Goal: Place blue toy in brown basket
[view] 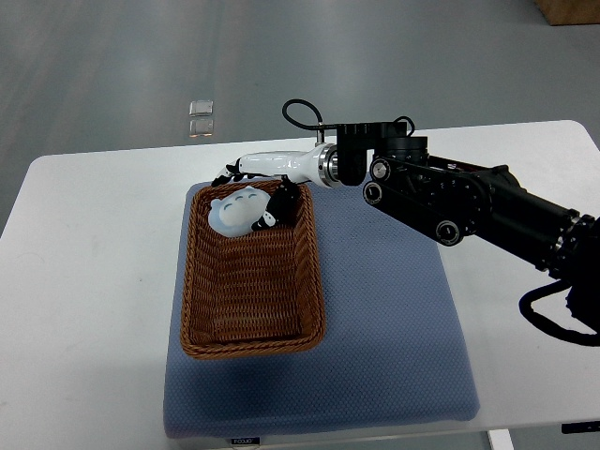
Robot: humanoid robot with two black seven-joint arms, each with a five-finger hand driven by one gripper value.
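Right hand [267, 192] at the basket [251, 337]
Its fingers are open beside the blue toy [234, 210] at the basket's far end.

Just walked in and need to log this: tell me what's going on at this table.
The robot's right hand, reaching in from the right, is at the far end of the brown basket, its fingers open beside the blue toy. The toy is already inside the basket's rim and already let go. The basket sits on a grey-blue mat on the white table. No left arm shows.
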